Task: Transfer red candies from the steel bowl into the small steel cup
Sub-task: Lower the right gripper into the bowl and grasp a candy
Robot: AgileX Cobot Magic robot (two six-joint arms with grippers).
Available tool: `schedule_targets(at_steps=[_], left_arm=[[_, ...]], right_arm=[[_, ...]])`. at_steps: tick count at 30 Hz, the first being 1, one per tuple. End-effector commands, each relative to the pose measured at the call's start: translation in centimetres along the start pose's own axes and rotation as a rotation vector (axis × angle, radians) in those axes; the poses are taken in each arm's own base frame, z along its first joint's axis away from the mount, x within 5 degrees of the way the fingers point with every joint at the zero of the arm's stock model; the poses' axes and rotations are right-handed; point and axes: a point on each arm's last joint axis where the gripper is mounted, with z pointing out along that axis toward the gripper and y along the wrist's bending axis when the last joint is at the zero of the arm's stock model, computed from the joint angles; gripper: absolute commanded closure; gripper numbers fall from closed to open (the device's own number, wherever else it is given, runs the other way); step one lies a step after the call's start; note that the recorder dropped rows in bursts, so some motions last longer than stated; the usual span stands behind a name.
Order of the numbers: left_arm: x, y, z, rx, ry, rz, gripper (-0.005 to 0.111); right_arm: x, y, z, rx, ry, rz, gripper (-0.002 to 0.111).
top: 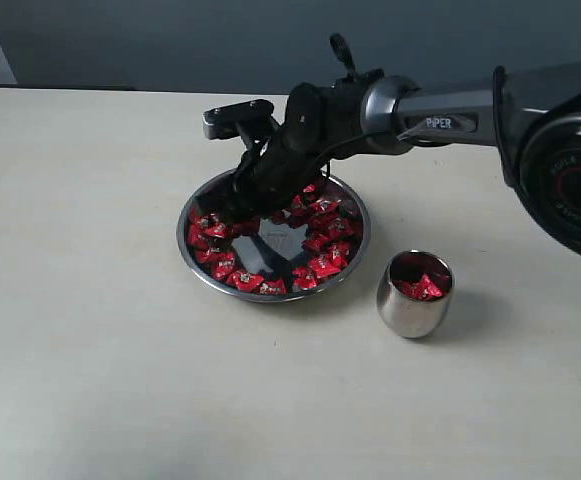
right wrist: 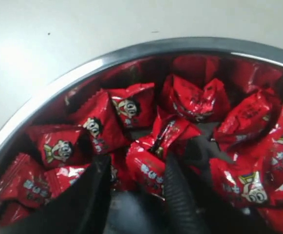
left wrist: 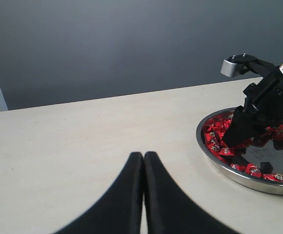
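Right pincer (right wrist: 137, 162) is straddling one candy (right wrist: 148, 171) in the bowl (right wrist: 58, 87), not clamping yet; next needing squeeze, lift to cup (top: 410, 312). Left pincer (left wrist: 143, 156) is idling, closed.

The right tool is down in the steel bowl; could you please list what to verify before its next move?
1. Right tool open, straddling one red candy: ok.
2. Only that candy will lift: cannot tell; neighbours crowd it.
3. Steel bowl flat on the table: ok.
4. Small steel cup upright, not yet full: ok.
5. Left tool shut, away from the bowl: ok.
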Motion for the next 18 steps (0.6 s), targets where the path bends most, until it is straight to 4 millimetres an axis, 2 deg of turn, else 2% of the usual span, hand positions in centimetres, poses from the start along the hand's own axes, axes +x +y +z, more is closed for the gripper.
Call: schedule_targets(at_steps=[1,4,7,9,15,16,18], left_arm=[[0.1,0.0,0.0,-0.001,-0.005,-0.002,0.105],[0.1,0.0,0.0,-0.001,-0.005,-0.002,0.105],[0.1,0.0,0.0,-0.001,-0.005,-0.002,0.105],[0.1,0.0,0.0,-0.001,-0.005,-0.002,0.105],[0.1,0.0,0.0,-0.001,-0.005,-0.002,0.105],[0.1,0.0,0.0,-0.001,-0.005,-0.002,0.105],[0.1,0.0,0.0,-0.001,-0.005,-0.002,0.105]], right_arm=[[0.8,-0.1,0.6,-0.01,0.061,-0.002,0.091],[0.8,-0.1,0.5,-0.009,0.061,-0.004,0.104],[0.7,-0.1,0.3,-0.006,0.058,-0.012,0.105],[0.6,-0.2,0.2,0.004,0.059,-0.03,0.099],[0.2,0.0,-0.5,0.006,0.043,-0.04,0.059],[0.0,0.0,-0.6,0.007,0.035,-0.041,0.056],[-0.1,-0.1,-0.5,0.014,0.029,-0.051,0.056]])
